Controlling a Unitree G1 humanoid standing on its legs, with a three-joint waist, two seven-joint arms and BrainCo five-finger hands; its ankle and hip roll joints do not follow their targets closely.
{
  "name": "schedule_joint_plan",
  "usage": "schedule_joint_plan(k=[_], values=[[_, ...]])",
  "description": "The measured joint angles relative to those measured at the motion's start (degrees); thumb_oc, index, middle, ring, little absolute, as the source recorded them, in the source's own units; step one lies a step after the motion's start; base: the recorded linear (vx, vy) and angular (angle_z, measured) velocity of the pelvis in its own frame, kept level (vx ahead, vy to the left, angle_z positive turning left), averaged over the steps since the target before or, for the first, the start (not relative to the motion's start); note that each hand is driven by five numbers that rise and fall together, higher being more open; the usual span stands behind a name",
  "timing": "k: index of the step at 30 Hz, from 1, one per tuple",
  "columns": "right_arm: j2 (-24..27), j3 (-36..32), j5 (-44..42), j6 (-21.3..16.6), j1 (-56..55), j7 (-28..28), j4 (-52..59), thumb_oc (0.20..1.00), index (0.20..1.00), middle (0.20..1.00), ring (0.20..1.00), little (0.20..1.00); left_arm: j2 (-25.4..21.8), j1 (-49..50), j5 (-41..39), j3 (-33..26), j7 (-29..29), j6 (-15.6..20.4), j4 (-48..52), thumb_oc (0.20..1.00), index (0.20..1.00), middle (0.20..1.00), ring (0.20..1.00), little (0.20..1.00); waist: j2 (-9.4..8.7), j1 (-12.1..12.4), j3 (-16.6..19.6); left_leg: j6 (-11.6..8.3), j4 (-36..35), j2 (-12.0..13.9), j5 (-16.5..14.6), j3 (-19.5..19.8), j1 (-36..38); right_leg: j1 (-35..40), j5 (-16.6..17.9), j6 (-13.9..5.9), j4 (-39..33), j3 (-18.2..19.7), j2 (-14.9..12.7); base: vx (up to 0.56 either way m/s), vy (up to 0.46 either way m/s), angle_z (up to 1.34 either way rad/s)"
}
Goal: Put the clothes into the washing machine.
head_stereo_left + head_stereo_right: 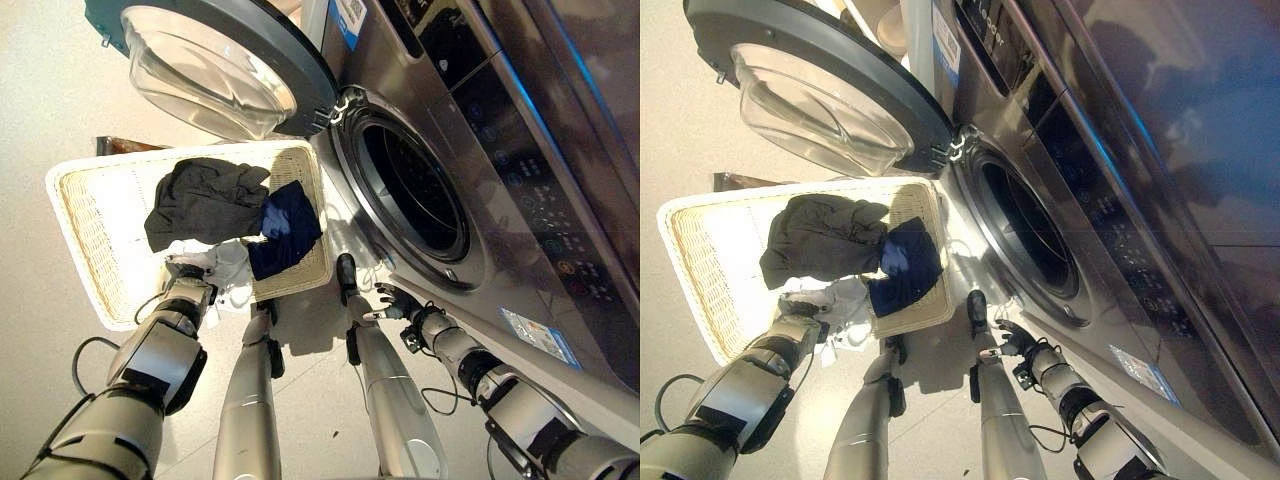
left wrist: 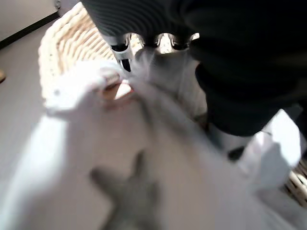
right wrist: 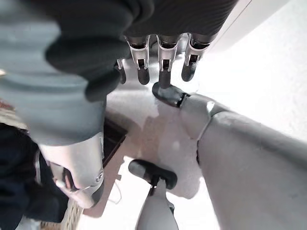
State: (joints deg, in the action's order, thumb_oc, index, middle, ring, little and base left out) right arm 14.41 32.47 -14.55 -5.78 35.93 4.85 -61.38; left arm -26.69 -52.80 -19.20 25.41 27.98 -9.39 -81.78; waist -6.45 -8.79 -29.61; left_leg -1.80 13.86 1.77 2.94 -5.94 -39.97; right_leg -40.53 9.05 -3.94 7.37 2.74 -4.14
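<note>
A white wicker basket stands on a dark brown stand in front of the washing machine, whose round drum opening faces it. In the basket lie a dark grey garment, a navy garment and, at the near rim, a white garment. My left hand is at that rim, fingers curled into the white garment, which stretches up from the basket. My right hand hangs low beside the machine's front under the drum, fingers straight and holding nothing.
The machine's glass door is swung wide open above the basket's far side. The dark brown stand pokes out behind the basket. The machine's grey front panel fills the right side.
</note>
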Motion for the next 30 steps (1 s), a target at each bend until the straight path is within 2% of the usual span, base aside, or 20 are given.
schedule_joint_plan(k=[7,11,13,16,20,23,25,26,27,28,29,30], values=[[0.13,-0.01,-3.32,-1.73,0.32,-1.25,6.28,1.0,1.0,1.0,1.0,1.0,-0.07,2.26,-1.55,0.5,-0.02,6.95,2.55,0.2,0.2,0.2,0.2,0.2,-0.79,0.34,0.04,0.29,-0.02,-0.1,0.22,0.29,-0.46,-0.24,0.47,0.21,-0.09,0.0,0.0,-0.04,-0.065,0.01],[0.28,-0.1,-5.34,-1.79,0.18,-2.4,10.2,1.0,1.0,1.0,1.0,1.0,0.27,7.39,-7.14,0.34,-0.4,10.94,10.06,0.2,0.2,0.2,0.2,0.2,-0.83,0.6,0.04,0.31,-0.46,-0.2,0.25,0.53,1.17,1.4,0.47,0.16,-0.14,-0.06,-0.07,-0.07,-0.101,0.03],[0.58,-0.51,-6.44,-1.75,-0.6,-3.47,13.05,1.0,1.0,1.0,1.0,1.0,1.72,10.71,-10.86,0.11,-1.07,13.76,15.51,0.2,0.2,0.2,0.2,0.2,-0.88,1.99,0.04,0.25,-0.99,-0.24,0.37,1.14,2.82,3.03,0.25,0.15,-0.18,-0.19,-0.04,-0.04,-0.115,0.08],[1.02,-0.74,-7.12,-1.67,-1.0,-4.76,16.3,1.0,1.0,1.0,1.0,1.0,4.66,14.27,-12.98,-1.75,-2.14,15.41,19.78,0.2,0.2,0.2,0.2,0.2,-0.83,2.84,0.01,-0.11,-1.85,-0.21,0.77,2.38,5.47,5.78,-0.33,0.38,-0.19,-1.18,-0.02,-0.04,-0.109,0.15],[2.51,-2.84,-8.18,-1.52,-2.89,-6.23,20.72,1.0,1.0,1.0,1.0,1.0,5.2,18.55,-15.71,-3.94,-2.33,16.84,24.1,0.2,0.2,0.2,0.2,0.2,-0.63,4.92,-0.06,-0.85,-5.28,-0.16,2.45,3.69,10.27,9.58,-1.14,1.07,-0.15,-2.85,0.01,-0.03,-0.062,0.15],[3.44,-5.09,-8.9,-1.07,-5.47,-7.62,25.86,1.0,1.0,1.0,1.0,1.0,5.17,23.93,-16.73,-6.84,-2.71,17.9,28.64,0.2,0.2,0.2,0.2,0.2,0.28,6.01,-0.41,-1.52,-7.68,0.01,3.41,5.05,13.79,12.53,-2.03,1.54,-0.14,-4.28,0.08,0.0,-0.074,0.2],[4.37,-6.49,-9.06,-0.79,-7.61,-7.88,29.3,1.0,1.0,1.0,1.0,1.0,5.44,27.73,-17.87,-7.22,-3.13,18.17,32.38,0.2,0.2,0.2,0.2,0.2,1.6,6.92,-0.7,-1.71,-8.74,0.09,3.88,6.12,15.76,14.58,-2.57,1.68,-0.11,-5.35,0.0,0.02,-0.059,0.19],[4.37,-6.49,-9.06,-0.79,-7.61,-7.88,29.3,1.0,1.0,1.0,1.0,1.0,5.44,27.73,-17.87,-7.22,-3.13,18.17,32.38,0.2,0.2,0.2,0.2,0.2,1.6,6.92,-0.7,-1.71,-8.74,0.09,3.88,6.12,15.76,14.58,-2.57,1.68,-0.11,-5.35,0.0,0.01,-0.028,0.3],[4.75,-8.39,-8.62,-0.65,-9.9,-7.88,32.68,1.0,1.0,1.0,1.0,1.0,5.96,31.88,-18.07,-7.63,-4.47,18.93,36.85,0.2,0.2,0.2,0.2,0.2,3.13,7.64,-0.72,-1.91,-10.17,0.15,4.45,6.97,17.65,16.28,-3.16,1.75,-0.1,-6.44,-0.05,0.01,-0.019,0.15],[4.86,-9.02,-8.59,-0.65,-11.21,-7.85,33.62,1.0,1.0,1.0,1.0,1.0,6.69,33.24,-18.11,-7.69,-5.04,19.38,38.47,0.2,0.2,0.2,0.2,0.2,3.89,8.33,-0.62,-1.97,-10.86,0.23,4.59,6.89,18.77,16.98,-3.39,1.81,-0.04,-6.45,-0.04,0.01,-0.019,0.15],[4.86,-9.02,-8.59,-0.65,-11.21,-7.85,33.62,1.0,1.0,1.0,1.0,1.0,6.69,33.24,-18.11,-7.69,-5.04,19.38,38.47,0.2,0.2,0.2,0.2,0.2,3.89,8.33,-0.62,-1.97,-10.86,0.23,4.59,6.89,18.77,16.98,-3.39,1.81,-0.04,-6.45,-0.04,0.03,-0.028,0.07],[5.03,-9.59,-7.67,-0.03,-12.89,-7.32,35.92,1.0,1.0,1.0,1.0,1.0,8.08,37.66,-20.11,-9.15,-8.88,20.39,43.25,0.2,0.2,0.2,0.2,0.2,6.07,9.56,-0.6,-1.9,-12.48,0.53,5.08,7.55,20.41,18.26,-3.92,1.7,-0.15,-7.06,-0.04,0.02,-0.01,0.16]])
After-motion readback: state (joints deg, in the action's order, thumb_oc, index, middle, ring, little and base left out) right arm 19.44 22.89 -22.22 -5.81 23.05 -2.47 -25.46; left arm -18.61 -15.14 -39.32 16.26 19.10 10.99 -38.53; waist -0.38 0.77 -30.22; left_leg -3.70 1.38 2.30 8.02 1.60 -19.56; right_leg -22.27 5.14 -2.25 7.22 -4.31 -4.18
